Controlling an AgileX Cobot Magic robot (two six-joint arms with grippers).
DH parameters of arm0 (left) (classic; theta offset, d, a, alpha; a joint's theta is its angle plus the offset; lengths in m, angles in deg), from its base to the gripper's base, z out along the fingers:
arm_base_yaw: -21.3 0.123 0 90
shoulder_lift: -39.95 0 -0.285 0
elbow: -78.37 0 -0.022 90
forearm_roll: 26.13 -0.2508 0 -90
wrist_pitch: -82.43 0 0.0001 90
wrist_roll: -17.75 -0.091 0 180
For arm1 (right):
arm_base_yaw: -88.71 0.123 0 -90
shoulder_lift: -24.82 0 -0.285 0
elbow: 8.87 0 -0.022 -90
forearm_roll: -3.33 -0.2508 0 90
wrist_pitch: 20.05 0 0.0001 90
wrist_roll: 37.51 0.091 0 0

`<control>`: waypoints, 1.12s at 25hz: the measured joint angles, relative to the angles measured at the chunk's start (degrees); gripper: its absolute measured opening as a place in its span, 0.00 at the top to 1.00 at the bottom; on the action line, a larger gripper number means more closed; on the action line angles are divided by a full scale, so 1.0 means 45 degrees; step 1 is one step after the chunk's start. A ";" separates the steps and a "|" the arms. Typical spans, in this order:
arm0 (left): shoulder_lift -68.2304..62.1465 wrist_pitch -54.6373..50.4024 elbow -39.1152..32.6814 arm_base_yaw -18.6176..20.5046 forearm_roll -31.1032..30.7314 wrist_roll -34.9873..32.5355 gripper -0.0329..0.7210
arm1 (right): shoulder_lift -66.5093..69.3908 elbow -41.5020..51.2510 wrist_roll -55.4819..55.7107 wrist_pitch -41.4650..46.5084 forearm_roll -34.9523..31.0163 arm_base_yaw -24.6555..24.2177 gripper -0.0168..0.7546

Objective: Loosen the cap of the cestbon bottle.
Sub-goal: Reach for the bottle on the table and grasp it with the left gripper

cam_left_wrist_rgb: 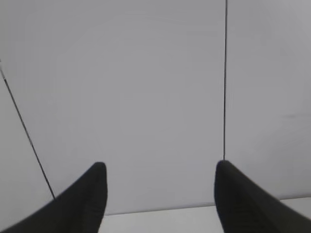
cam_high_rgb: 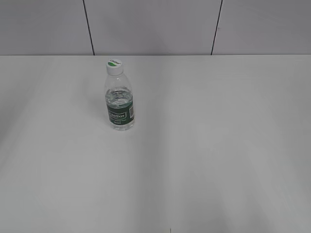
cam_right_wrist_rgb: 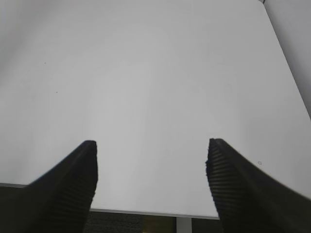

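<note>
We judge the task to be at its very start, with nothing yet done to the bottle. The cestbon bottle (cam_high_rgb: 119, 104) stands upright on the white tabletop (cam_high_rgb: 218, 145), toward the far edge and left of the middle, well clear of every corner, and it stands alone with neither arm near it in the exterior view. Its cap (cam_high_rgb: 114, 66) sits square on the neck, white with a green mark on top; we cannot tell from here whether it is tight or already slack, but nothing is touching it, so we take it as untouched. Our left hand (cam_left_wrist_rgb: 160, 194) is partly open and empty, and its camera looks at the grey panelled wall (cam_left_wrist_rgb: 146, 97) with only a sliver of the tabletop's far edge below; the bottle does not show there. Our right hand (cam_right_wrist_rgb: 151, 182) is spread wide and empty, hanging over bare tabletop near the near edge, again with no bottle in sight. So everything is left: we judge that one hand must come in and steady the body around the green label, the other must close on the cap from above, and then the cap must be turned until it gives.
</note>
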 joint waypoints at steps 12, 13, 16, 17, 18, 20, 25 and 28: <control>-0.3952 0.5144 -0.0302 0.0000 -0.0346 0.0000 0.38 | 0.0000 0.0000 0.0000 0.0000 0.0000 0.0000 0.29; -0.4215 0.5530 -0.0445 0.0000 -0.0359 0.0012 0.38 | 0.0000 0.0000 0.0000 0.0000 0.0000 0.0000 0.29; -0.4852 0.6626 -0.1008 0.0000 -0.0651 0.0026 0.38 | 0.0000 0.0000 0.0000 0.0000 0.0000 0.0000 0.29; -0.5038 0.7144 -0.1278 0.0000 -0.0888 0.0043 0.38 | 0.0000 0.0000 0.0000 0.0000 0.0000 0.0000 0.29; -0.5205 0.7771 -0.1603 0.0000 -0.1122 0.0120 0.38 | 0.0000 0.0000 0.0000 0.0000 0.0000 0.0000 0.29; -0.5474 0.9069 -0.2248 0.0000 -0.1829 0.0507 0.38 | 0.0000 0.0000 0.0000 0.0000 0.0000 0.0000 0.29; -0.6349 1.1974 -0.3721 0.0000 -0.2834 0.1498 0.38 | 0.0000 0.0000 0.0000 0.0000 0.0000 0.0000 0.29; -0.7068 1.3371 -0.4227 0.0000 -0.3278 0.1591 0.38 | 0.0000 0.0000 0.0000 0.0000 0.0000 0.0000 0.29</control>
